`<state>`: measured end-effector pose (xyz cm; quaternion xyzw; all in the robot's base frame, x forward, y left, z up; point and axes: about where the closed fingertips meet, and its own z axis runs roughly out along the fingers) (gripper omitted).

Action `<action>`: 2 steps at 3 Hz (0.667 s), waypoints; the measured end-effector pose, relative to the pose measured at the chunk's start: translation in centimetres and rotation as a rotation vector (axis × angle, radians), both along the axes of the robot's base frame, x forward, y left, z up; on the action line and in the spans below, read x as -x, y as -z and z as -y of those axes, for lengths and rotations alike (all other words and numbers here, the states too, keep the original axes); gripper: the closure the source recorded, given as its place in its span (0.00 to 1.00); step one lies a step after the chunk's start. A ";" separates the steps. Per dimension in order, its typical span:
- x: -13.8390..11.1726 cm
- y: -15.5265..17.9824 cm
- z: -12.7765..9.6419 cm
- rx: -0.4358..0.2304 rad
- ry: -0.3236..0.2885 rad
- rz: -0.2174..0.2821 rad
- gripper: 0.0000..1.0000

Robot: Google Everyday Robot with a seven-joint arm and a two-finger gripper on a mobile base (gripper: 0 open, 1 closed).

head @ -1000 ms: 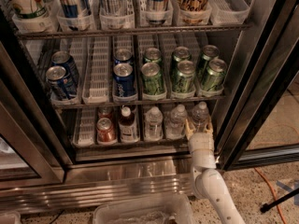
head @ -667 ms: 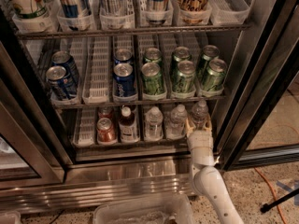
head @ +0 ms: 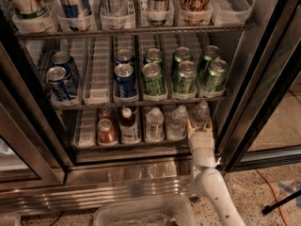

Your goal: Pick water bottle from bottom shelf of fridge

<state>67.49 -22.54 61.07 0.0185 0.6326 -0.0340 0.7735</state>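
Item 1: the fridge [head: 141, 173], one unit with a stainless base and its glass door [head: 263, 79] swung open on the right.

Item 2: three wire racks in view. The top rack [head: 131, 31] carried clear tubs of tall cans and cartons. These were cut off by the upper edge, so I did not count them. The middle rack [head: 141, 101] held ten cans in white slotted lanes: four blue cans [head: 125, 79] in the left lanes and six green cans [head: 184, 75] two deep in three lanes on the right.

Item 3: the bottom shelf [head: 122, 144], also with white lane trays. From left to right it held one red can [head: 106, 131] in front with what looked like a second behind it, one dark-liquid bottle [head: 127, 124], and three clear water bottles.

Item 4: one white robot arm [head: 211, 185], reaching up from the lower right.

Item 5: one clear plastic bin [head: 141, 211] on the floor below.

Item 6: the water bottle [head: 201, 112] I was after stood upright, rightmost in the bottom row.

Item 7: the gripper [head: 200, 126] sat at that bottle's base, inside the shelf front. I could not tell whether its grip had closed on the bottle.
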 end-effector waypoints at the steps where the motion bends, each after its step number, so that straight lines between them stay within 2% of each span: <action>1: 0.4 -0.2 0.0 -0.003 0.005 0.029 1.00; 2: 1.0 -0.5 -0.2 -0.008 0.003 0.065 1.00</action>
